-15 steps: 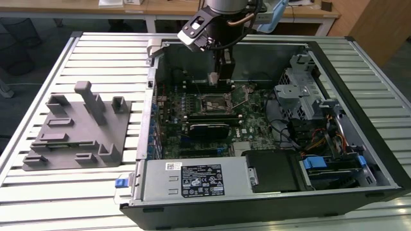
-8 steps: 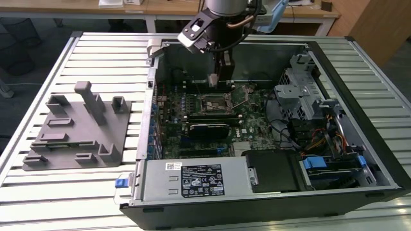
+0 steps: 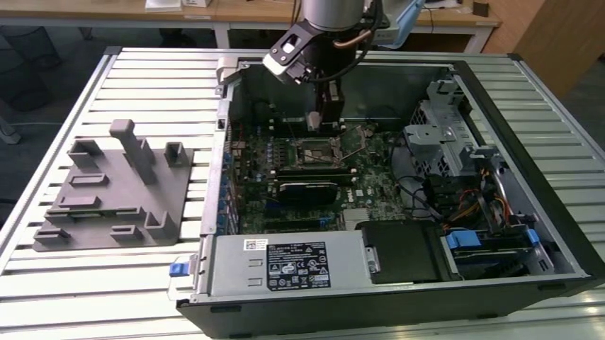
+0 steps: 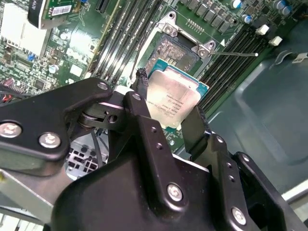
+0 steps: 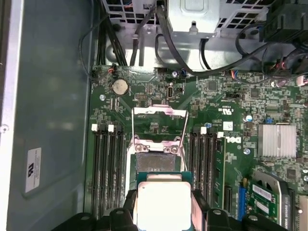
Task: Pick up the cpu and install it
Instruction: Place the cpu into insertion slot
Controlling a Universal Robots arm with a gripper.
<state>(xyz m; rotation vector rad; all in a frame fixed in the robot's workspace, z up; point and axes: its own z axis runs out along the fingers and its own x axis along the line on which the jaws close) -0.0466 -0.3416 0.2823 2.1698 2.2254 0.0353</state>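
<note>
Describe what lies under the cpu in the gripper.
The open socket on the motherboard shows past the cpu, held by the gripper; the board directly beneath it is covered.

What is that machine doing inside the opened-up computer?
A robot arm is reaching into an open computer case that sits on a slatted table. Its gripper is clamped on the cpu, a small square chip with a shiny metal top, pinching it by two opposite edges. The chip hangs close to the motherboard's socket, whose metal frame is flipped open. It is not yet seated in the socket.
</note>
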